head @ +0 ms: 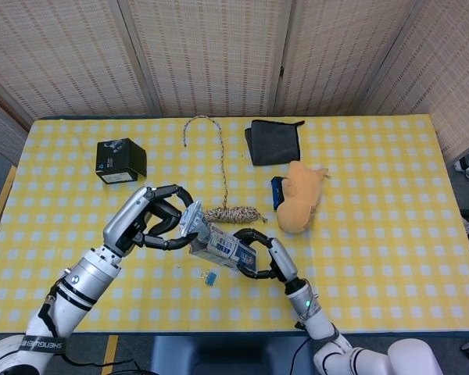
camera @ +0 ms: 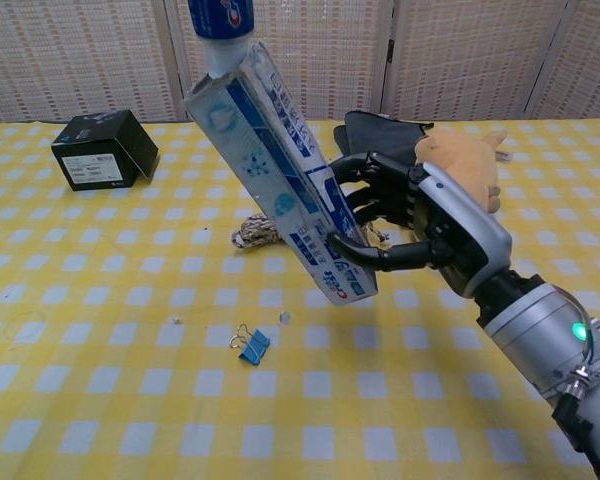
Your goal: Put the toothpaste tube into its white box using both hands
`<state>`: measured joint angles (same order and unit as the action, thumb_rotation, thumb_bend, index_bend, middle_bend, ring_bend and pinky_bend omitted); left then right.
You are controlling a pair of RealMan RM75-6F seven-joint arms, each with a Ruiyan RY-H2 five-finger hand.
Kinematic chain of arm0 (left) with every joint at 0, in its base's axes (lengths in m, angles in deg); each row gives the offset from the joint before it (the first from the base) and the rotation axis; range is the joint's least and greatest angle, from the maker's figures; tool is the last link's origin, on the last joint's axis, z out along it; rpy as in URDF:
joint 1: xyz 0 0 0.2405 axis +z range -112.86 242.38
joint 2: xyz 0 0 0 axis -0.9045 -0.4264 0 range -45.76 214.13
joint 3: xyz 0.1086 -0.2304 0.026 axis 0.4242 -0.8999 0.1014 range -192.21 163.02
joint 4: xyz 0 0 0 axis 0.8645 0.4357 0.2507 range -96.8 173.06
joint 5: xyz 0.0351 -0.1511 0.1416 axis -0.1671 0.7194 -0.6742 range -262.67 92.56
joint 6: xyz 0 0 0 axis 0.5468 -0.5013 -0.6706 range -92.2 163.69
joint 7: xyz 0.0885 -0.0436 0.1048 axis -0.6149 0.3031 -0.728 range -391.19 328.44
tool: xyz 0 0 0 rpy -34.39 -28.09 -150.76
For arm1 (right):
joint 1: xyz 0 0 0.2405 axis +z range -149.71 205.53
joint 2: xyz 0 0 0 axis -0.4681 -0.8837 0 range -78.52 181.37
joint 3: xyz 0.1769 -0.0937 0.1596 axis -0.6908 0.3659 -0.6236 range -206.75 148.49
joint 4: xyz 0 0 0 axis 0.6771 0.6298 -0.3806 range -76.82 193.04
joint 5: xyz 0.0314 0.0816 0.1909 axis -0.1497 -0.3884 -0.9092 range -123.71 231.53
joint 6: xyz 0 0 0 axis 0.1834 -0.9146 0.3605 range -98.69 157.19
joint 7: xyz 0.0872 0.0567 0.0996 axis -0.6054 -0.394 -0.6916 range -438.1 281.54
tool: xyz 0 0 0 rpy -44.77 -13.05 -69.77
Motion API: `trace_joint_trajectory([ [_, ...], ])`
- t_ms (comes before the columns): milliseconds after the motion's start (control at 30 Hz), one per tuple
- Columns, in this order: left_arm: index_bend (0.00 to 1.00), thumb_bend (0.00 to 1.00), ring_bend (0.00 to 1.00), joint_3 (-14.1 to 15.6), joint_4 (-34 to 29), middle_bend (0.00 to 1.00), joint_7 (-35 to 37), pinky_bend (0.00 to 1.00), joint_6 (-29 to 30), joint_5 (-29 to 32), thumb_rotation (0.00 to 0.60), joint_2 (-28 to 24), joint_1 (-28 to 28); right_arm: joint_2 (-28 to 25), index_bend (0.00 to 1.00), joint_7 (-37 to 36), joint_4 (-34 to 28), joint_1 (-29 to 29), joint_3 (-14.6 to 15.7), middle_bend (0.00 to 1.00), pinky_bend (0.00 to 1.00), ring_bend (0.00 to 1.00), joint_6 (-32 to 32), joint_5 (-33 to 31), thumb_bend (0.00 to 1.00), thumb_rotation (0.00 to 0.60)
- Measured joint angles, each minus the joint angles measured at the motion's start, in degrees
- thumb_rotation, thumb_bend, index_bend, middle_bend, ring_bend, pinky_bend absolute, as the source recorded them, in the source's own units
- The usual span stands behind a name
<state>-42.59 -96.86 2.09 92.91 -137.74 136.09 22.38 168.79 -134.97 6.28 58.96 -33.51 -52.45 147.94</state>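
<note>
My right hand (camera: 420,235) (head: 259,254) grips the lower end of the long white and blue toothpaste box (camera: 280,175) (head: 219,245), holding it tilted with its open end up and to the left. My left hand (head: 152,220) holds the toothpaste tube (camera: 220,35) (head: 191,218) above the box. The tube's white cap end sits right at the box's open mouth. In the chest view only the tube's lower part shows at the top edge, and my left hand is out of that frame.
A blue binder clip (camera: 250,345) lies on the yellow checked table (head: 391,234) below the box. A coiled rope (head: 230,212), a tan plush toy (head: 301,199), a dark cloth (head: 273,141) and a black box (head: 120,160) lie further back.
</note>
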Motion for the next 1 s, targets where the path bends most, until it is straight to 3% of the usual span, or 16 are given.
trace_joint_trajectory([
  [600, 0.80, 0.35, 1.00, -1.0, 0.0, 1.00, -1.1, 1.00, 1.6, 1.7, 0.600, 2.7, 0.1, 3.1, 0.41, -4.3, 3.6, 1.6, -0.8, 0.33, 0.40, 0.39, -0.4, -0.2, 0.32, 0.600],
  [1000, 0.80, 0.36, 1.00, -2.1, 0.0, 1.00, -1.0, 1.00, 3.6, 2.6, 0.600, 2.4, 1.9, 3.1, 0.41, -8.3, 3.7, 0.9, -1.4, 0.33, 0.40, 0.39, -6.4, 0.6, 0.32, 0.600],
])
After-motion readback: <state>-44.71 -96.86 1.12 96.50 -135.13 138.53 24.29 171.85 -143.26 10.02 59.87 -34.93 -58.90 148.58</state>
